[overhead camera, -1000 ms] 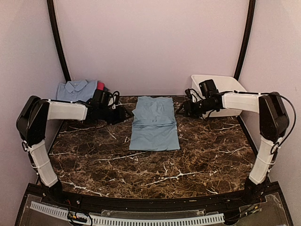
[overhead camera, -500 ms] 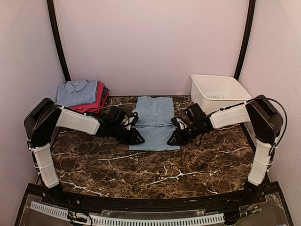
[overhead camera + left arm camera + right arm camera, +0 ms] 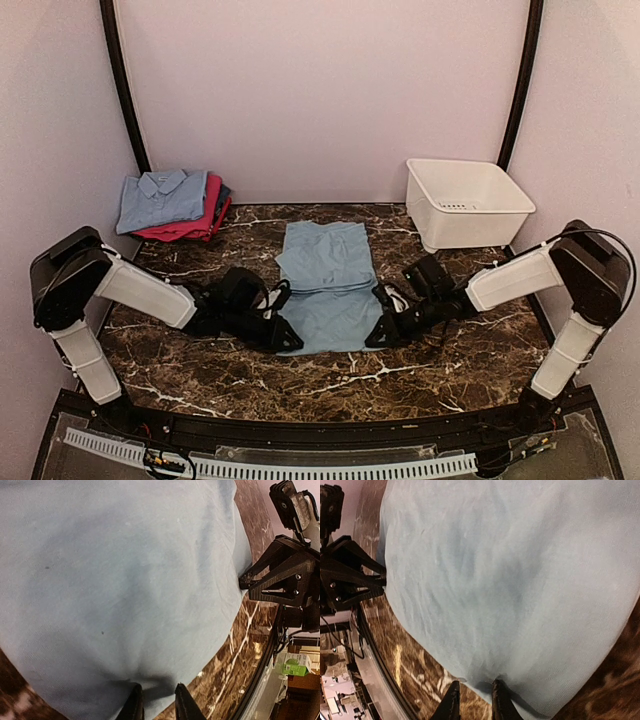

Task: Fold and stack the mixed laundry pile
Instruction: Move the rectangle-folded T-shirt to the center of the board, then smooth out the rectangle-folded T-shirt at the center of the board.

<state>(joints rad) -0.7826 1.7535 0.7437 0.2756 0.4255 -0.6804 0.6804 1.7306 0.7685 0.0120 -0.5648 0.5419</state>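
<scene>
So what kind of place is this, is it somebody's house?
Probably a robot test booth, not a house: plain pale walls box in a marble-patterned table, a left arm and a right arm are bolted at its near edge, and a pale blue garment lies between them.

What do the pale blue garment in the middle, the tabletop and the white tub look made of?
The pale blue garment: soft matte cloth, likely cotton-like; it creases and lies in folds. The tabletop: dark brown marble look with white veins, faint sheen; real stone or laminate is unclear. The white tub: rigid smooth plastic, seemingly, with a moulded rim.
</scene>
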